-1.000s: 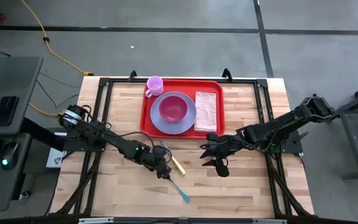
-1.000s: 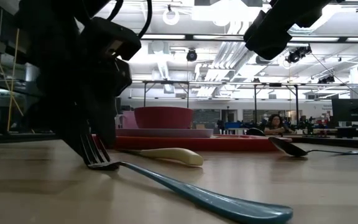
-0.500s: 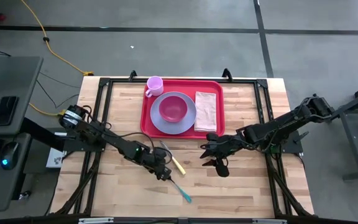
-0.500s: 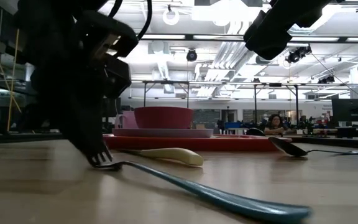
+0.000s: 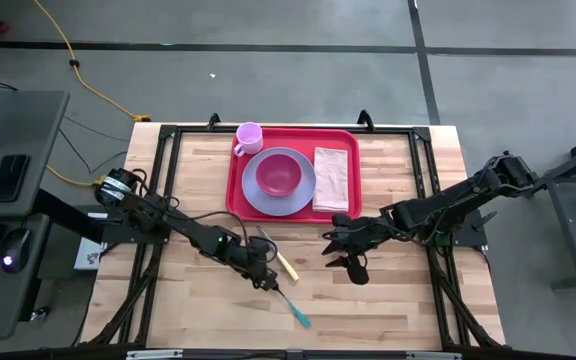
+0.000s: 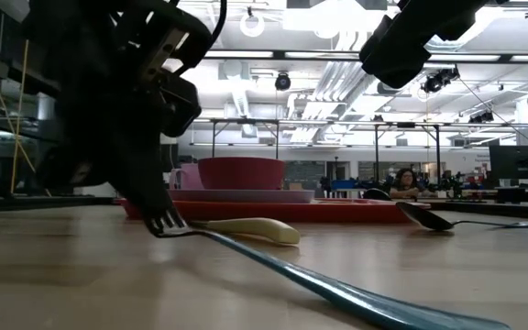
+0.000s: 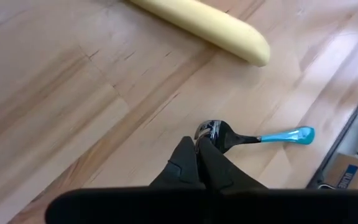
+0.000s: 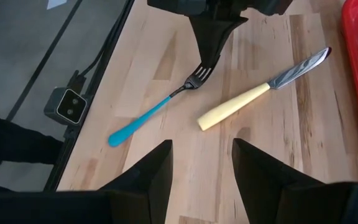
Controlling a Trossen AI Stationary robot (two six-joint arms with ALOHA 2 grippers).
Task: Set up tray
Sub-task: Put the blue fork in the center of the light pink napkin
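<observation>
Item: left gripper [image 5: 266, 283] closed on the head of the blue-handled fork [image 5: 288, 304], near the table's front edge.

Detail: From my station, the tray [image 5: 343, 212] lies toward the back of the table from the fork, well apart, already carrying the lavender plate [image 5: 256, 199], pink bowl [image 5: 278, 174], cup [image 5: 249, 137] and napkin [image 5: 332, 178]. The fork's long axis runs diagonally, tines toward the tray, handle trailing toward the front edge. My left arm is the nearer; its fingertips [image 7: 197, 163] pinch the tines (handle still looks to rest on the wood). The yellow-handled knife [image 5: 282, 260] lies just beside it, untouched. Right gripper [image 5: 347, 247] hovers open and empty near the tray's front rim, above a spoon [image 6: 452, 220] visible only in the low view. I judge a lift, then a carry toward the tray.
</observation>
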